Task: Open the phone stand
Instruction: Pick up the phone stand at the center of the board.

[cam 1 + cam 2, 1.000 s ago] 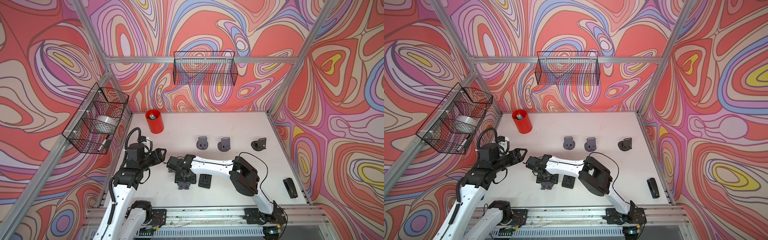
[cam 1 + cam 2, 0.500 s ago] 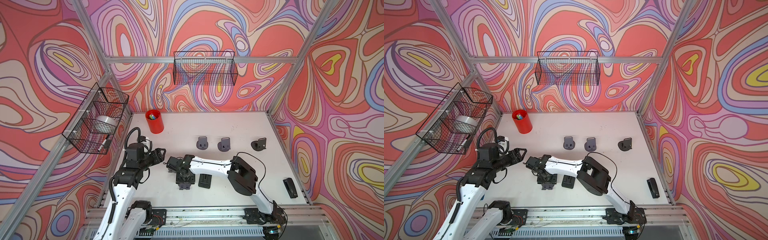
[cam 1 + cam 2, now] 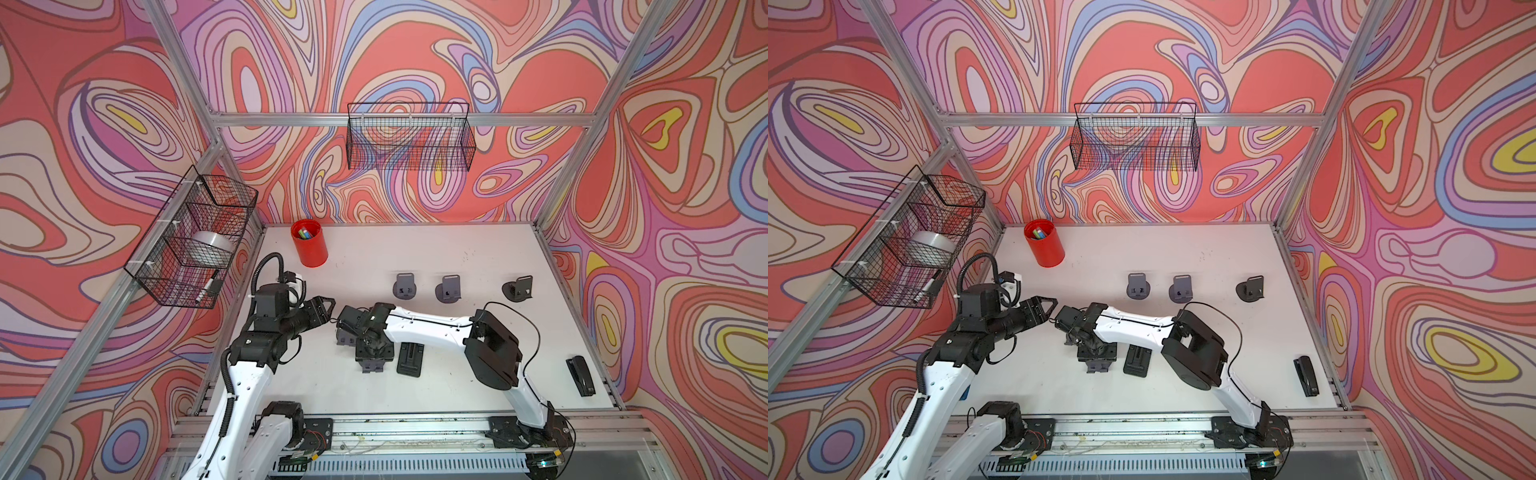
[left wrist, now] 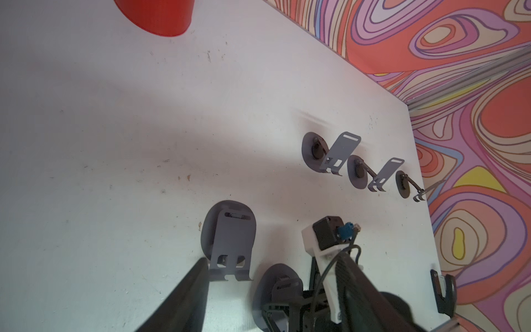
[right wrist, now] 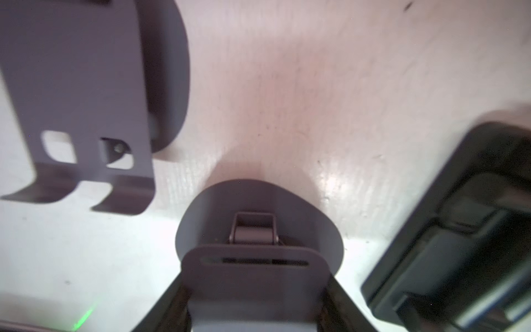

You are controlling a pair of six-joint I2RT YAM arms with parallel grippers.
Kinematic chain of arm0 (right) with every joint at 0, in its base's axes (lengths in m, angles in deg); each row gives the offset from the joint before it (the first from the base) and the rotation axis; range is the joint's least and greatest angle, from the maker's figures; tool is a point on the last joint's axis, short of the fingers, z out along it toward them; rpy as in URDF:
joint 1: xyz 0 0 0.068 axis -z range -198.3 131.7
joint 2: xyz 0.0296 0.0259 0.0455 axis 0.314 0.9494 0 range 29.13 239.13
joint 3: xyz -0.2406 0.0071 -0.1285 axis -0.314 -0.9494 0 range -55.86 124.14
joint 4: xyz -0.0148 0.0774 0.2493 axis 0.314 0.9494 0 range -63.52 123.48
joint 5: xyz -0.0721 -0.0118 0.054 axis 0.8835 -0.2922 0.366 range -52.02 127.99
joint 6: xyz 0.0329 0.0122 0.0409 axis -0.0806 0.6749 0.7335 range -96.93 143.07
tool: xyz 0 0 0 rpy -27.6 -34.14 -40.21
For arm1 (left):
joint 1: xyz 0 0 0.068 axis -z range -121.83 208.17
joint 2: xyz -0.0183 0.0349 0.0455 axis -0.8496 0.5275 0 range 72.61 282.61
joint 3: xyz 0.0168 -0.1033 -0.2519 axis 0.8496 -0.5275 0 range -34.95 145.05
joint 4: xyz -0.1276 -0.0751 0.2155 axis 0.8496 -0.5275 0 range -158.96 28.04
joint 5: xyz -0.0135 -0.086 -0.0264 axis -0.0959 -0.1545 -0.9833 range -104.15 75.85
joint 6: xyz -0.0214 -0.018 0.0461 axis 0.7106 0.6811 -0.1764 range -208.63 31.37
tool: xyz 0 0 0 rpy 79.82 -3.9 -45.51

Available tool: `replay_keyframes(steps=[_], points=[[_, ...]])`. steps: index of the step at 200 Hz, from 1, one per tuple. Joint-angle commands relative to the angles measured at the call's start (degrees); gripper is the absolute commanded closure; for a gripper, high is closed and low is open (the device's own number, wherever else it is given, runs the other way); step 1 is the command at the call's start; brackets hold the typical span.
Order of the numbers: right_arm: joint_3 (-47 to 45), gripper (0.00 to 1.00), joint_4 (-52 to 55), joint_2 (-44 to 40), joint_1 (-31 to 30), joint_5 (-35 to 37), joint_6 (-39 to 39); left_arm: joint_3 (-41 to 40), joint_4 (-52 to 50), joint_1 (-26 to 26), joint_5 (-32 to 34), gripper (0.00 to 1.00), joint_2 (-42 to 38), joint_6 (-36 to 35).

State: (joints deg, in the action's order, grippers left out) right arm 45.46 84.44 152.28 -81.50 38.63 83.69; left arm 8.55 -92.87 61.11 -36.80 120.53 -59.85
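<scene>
A two-armed robot works at a white tabletop (image 3: pixel 457 257), partway through opening a grey phone stand (image 5: pixel 258 273).

The right gripper (image 5: pixel 255 301) points down over the stand. Its fingers (image 5: pixel 172 304) sit against both side edges of the hinged plate, so it appears to be gripping the plate. The plate looks tilted slightly off the oval base, so the unfolding seems barely begun.

The next move calls for swinging the plate up about its hinge while the base keeps flat. The light base could lift or slide.

The left gripper (image 3: pixel 323 311) hangs just beside the right one, jaws apart and holding nothing.

Only the right wrist view shows the contact on the plate; in both top views the arm hides it. The left wrist view shows a second stand (image 4: pixel 230 244) near the left gripper, still folded over its base.
</scene>
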Motion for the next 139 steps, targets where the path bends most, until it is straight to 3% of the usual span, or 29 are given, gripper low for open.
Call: replay_keyframes(steps=[1,71,123,139], points=[[-0.1,0.81,0.4,-6.4,2.2,2.6,-4.6,-0.7,3.2,-0.4,-8.2,0.37,2.1,1.8],[-3.8,0.85,-3.1,-16.1,10.2,-2.2,-14.8,-6.9,18.6,0.6,-24.6,0.43,5.3,8.6],[-2.9,0.86,-3.4,-18.6,14.4,-6.4,-19.3,-7.4,27.7,11.8,-19.2,0.53,10.5,10.0],[-3.0,0.86,-3.7,-19.0,14.9,-6.9,-19.7,-7.5,30.3,13.2,-18.2,0.58,12.3,10.8]])
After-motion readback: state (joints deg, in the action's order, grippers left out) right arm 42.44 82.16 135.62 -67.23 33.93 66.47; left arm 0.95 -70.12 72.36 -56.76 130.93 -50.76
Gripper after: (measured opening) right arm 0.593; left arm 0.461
